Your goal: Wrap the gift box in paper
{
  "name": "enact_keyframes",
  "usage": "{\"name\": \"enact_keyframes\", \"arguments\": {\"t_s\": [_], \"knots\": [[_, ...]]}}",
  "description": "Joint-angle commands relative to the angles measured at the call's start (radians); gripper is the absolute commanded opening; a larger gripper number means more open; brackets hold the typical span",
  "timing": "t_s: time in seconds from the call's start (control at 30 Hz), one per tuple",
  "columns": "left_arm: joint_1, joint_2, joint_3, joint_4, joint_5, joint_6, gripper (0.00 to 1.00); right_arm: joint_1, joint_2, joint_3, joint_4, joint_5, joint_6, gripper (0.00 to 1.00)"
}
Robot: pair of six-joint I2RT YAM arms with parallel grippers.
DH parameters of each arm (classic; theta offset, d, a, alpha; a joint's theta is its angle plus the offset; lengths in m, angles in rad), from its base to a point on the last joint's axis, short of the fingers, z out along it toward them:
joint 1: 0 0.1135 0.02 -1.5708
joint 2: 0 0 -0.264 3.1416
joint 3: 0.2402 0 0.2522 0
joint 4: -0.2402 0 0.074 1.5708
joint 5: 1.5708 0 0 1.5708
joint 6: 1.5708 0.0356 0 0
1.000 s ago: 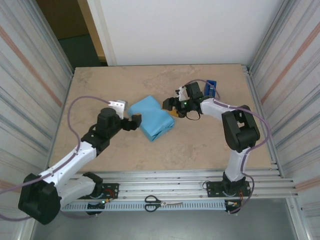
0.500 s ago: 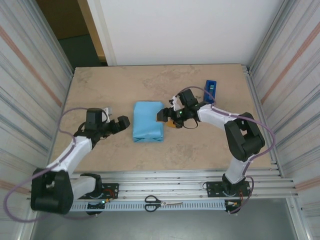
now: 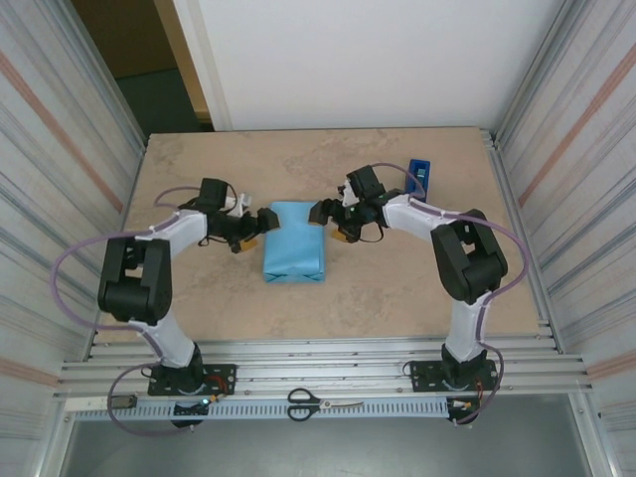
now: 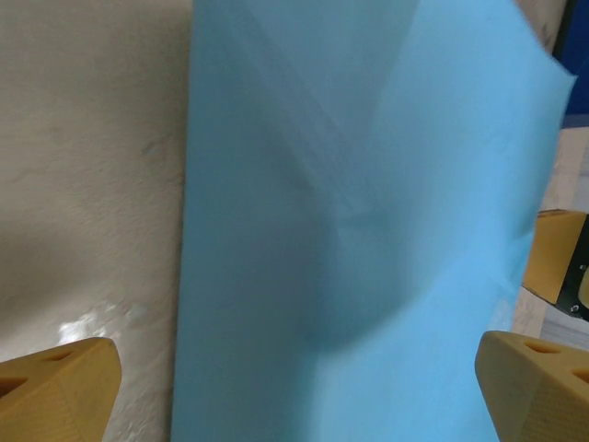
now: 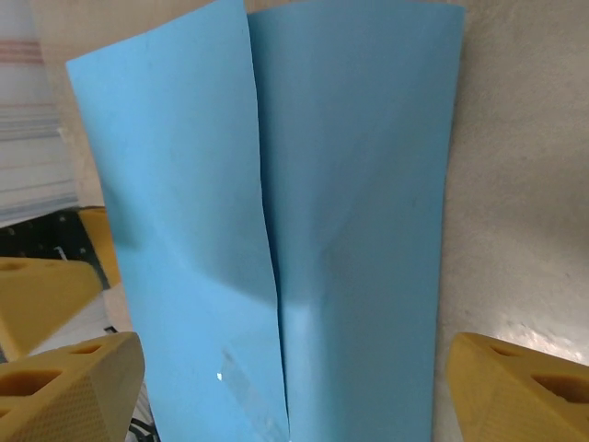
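The paper, light blue face out, lies folded into a flat rectangular bundle in the middle of the table; the gift box is hidden inside it. My left gripper is open at the bundle's far left corner. In the left wrist view its fingertips stand wide apart with the paper ahead between them. My right gripper is open at the far right corner. The right wrist view shows the paper with a seam down its middle and a strip of clear tape beside the seam, right gripper straddling that end.
A royal-blue tape dispenser stands at the back right of the table. Scissors lie on the front rail between the arm bases. Corrugated walls close in both sides.
The paper bundle turned from slanted to square a second ago and has since lain still. My left arm swung in from the left to the bundle's far left corner. The right gripper shifted slightly.
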Motion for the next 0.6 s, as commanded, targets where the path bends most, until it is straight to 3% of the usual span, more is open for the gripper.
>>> {"name": "enact_keyframes", "arguments": {"t_s": [0.0,0.23,0.57], "knots": [[-0.031,0.048,0.049,-0.068,0.022,0.021,0.96,0.006,0.053,0.053,0.034,-0.058,0.032,0.82],[-0.050,0.053,0.064,-0.025,0.057,0.024,0.87,0.000,0.065,0.062,0.097,-0.122,0.031,0.78],[-0.092,-0.107,0.031,0.045,0.109,0.029,0.87,-0.003,-0.076,-0.001,0.097,-0.134,-0.026,0.76]]}}
